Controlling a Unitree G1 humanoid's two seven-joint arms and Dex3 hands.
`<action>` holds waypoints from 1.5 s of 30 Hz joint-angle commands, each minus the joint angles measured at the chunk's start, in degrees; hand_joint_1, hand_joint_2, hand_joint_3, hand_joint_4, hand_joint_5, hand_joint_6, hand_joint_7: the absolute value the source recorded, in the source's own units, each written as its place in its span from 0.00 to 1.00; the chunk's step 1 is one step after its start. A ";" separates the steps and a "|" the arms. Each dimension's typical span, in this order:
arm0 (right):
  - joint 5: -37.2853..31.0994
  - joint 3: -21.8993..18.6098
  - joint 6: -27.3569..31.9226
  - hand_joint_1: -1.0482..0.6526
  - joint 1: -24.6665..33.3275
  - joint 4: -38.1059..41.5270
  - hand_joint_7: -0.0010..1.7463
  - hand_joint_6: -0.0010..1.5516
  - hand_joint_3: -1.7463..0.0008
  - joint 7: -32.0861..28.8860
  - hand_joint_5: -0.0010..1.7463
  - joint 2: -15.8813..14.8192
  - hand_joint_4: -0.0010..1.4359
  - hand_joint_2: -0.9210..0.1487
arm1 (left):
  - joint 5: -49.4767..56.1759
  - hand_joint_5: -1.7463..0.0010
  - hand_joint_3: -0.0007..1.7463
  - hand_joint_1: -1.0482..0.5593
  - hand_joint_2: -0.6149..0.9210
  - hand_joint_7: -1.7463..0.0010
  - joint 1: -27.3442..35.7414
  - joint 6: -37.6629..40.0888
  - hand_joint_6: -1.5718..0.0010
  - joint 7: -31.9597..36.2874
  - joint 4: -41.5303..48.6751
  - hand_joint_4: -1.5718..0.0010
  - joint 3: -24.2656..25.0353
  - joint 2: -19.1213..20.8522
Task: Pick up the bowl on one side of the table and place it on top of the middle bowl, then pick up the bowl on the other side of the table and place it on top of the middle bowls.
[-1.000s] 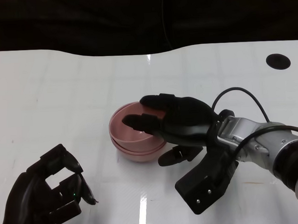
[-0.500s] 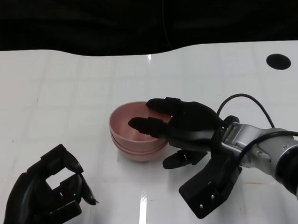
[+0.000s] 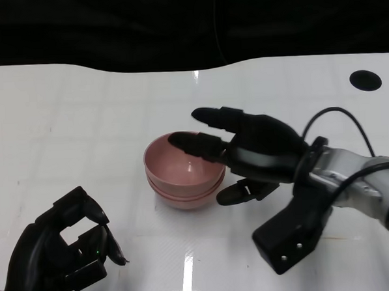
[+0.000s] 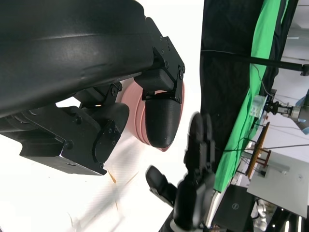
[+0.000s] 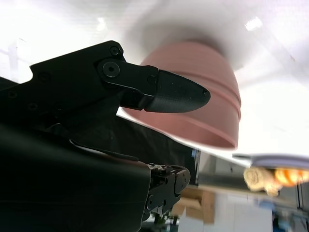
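A stack of pink bowls [image 3: 183, 175] stands nested at the middle of the white table; two rims show, one inside the other. My right hand [image 3: 247, 152] hovers just right of the stack with its fingers spread, fingertips over the right rim, holding nothing. The right wrist view shows the stack [image 5: 203, 96] close beyond one fingertip [image 5: 169, 92]. My left hand [image 3: 60, 253] rests at the near left with fingers curled in and nothing in them. The left wrist view shows the stack [image 4: 137, 108] behind its own fingers, and the right hand [image 4: 195, 179] beyond.
A round black hole [image 3: 364, 80] lies in the table at the back right. The table's far edge [image 3: 158, 68] borders dark space. A black box [image 3: 294, 235] hangs under my right forearm, with a cable [image 3: 336, 118] looping above the wrist.
My right hand has drawn back to the right, its fingers coming up out of the top bowl, which stays nested on the stack. The left hand has not moved.
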 commanded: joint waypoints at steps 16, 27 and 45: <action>21.45 -22.34 -14.02 0.46 23.55 -13.65 0.07 0.46 0.94 -7.09 0.13 -5.47 0.62 0.00 | -0.15 0.00 0.76 0.73 0.92 0.00 -0.08 -0.82 0.62 -0.54 0.71 0.49 0.96 0.18; 43.52 -29.86 -10.67 0.57 41.62 -24.44 0.54 0.65 0.46 7.82 0.87 0.58 0.69 0.26 | -1.57 0.00 0.76 0.73 0.92 0.00 -1.00 0.40 0.63 -0.49 1.66 0.50 2.15 0.55; 78.87 -36.49 12.87 0.55 50.77 -34.95 0.80 0.53 0.46 38.11 0.93 11.66 0.63 0.23 | -1.79 0.00 0.73 0.73 0.94 0.00 0.17 0.53 0.64 -0.64 0.26 0.51 2.85 0.80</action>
